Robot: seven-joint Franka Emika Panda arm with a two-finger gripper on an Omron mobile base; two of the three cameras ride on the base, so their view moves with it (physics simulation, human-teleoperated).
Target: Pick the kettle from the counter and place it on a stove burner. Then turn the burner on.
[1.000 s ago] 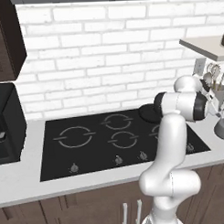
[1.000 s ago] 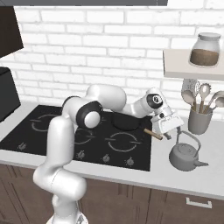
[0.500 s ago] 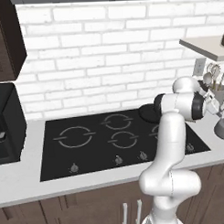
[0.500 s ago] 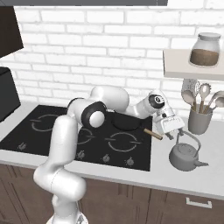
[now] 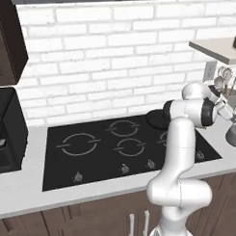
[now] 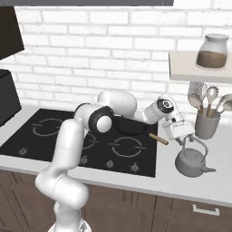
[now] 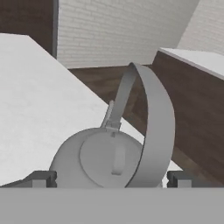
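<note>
on counter (image 6: pixel 213 181), kettle (image 6: pixel 191 162), utensil crock (image 6: pixel 207 126)

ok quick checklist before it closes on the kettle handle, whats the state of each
1. Gripper open: ok.
2. Kettle upright on the counter: ok.
3. Handle between the fingertips: ok in the hand view.
4. Low enough to catch the handle: ok.
5. Largest stove burner free for the kettle: ok.
6. Pan close to the carry path: not ok, watch it.
</note>
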